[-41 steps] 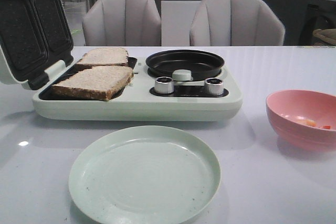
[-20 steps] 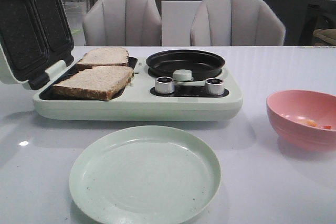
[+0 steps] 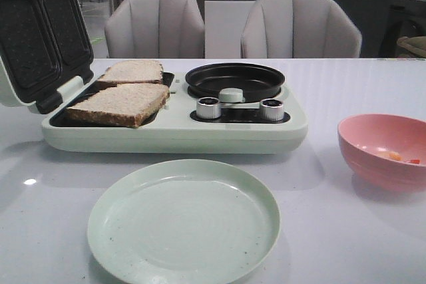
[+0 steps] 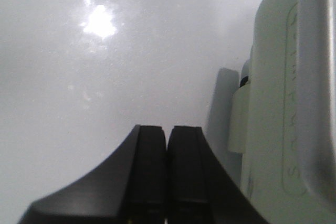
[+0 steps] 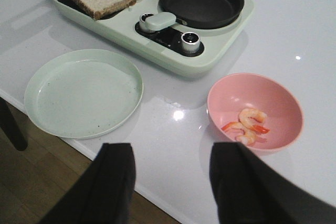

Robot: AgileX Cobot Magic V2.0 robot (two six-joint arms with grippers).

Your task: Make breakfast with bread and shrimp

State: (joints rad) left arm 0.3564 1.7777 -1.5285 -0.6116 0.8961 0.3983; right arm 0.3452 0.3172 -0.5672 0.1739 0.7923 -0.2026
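Two bread slices: pale bread (image 3: 120,101) with brown crusts lies in the open mint-green breakfast maker (image 3: 173,131), so that part looks done
Shrimp: small orange-pink shrimp (image 5: 248,127) in the pink bowl (image 5: 283,98), already cooked I'd guess
Black pan (image 3: 234,79): nothing in it
Pale green plate (image 3: 183,221): bare
Left gripper (image 4: 167,145): fingers nearly closed, just beside the maker
Right gripper (image 5: 170,169): fingers spread wide above the white table (image 3: 346,231)

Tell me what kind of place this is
Probably a dining area set up for cooking: a white table carries a breakfast maker loaded with bread, two upholstered chairs sit behind it, and a plate waits in front.
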